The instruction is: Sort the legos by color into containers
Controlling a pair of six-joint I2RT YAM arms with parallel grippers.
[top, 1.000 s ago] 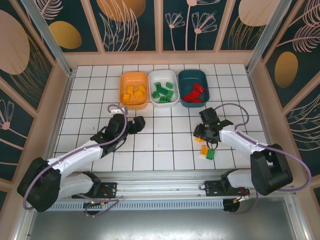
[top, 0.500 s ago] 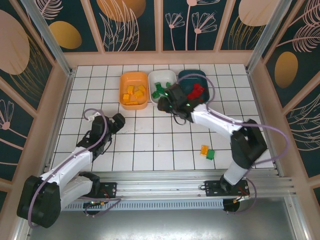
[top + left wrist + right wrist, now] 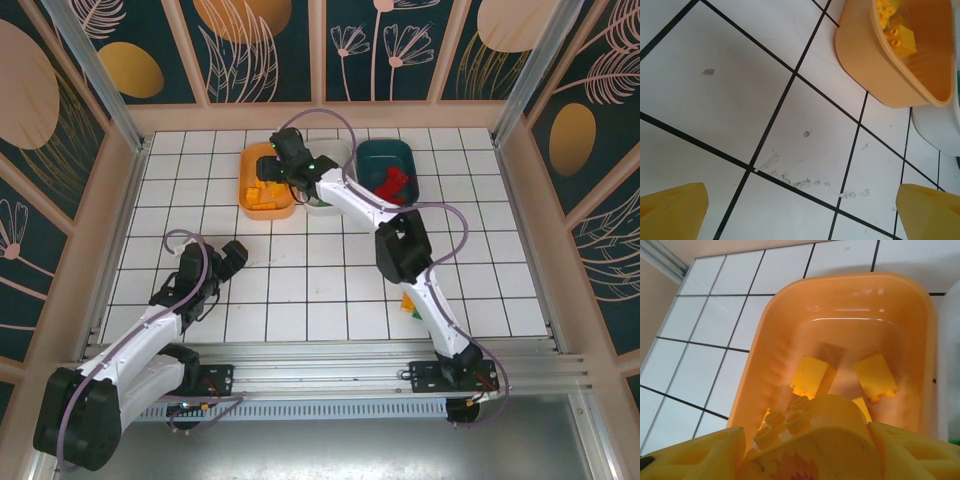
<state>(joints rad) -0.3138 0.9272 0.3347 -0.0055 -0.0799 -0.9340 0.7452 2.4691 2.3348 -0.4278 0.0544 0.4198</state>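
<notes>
Right wrist view: my right gripper (image 3: 805, 432) hangs over the orange tub (image 3: 790, 340), tub at 12 o'clock with long axis 12-to-6, a yellow-orange brick (image 3: 790, 421) between the jaws, clamped or loose I cannot tell; left gripper (image 3: 232, 255) spread apart, empty, farther off.

readable text: none | labels, brands: none | numbers, signs: none | surfaces: orange tub (image 3: 262, 203), wall panels (image 3: 380, 50), tiled table (image 3: 330, 290)
</notes>
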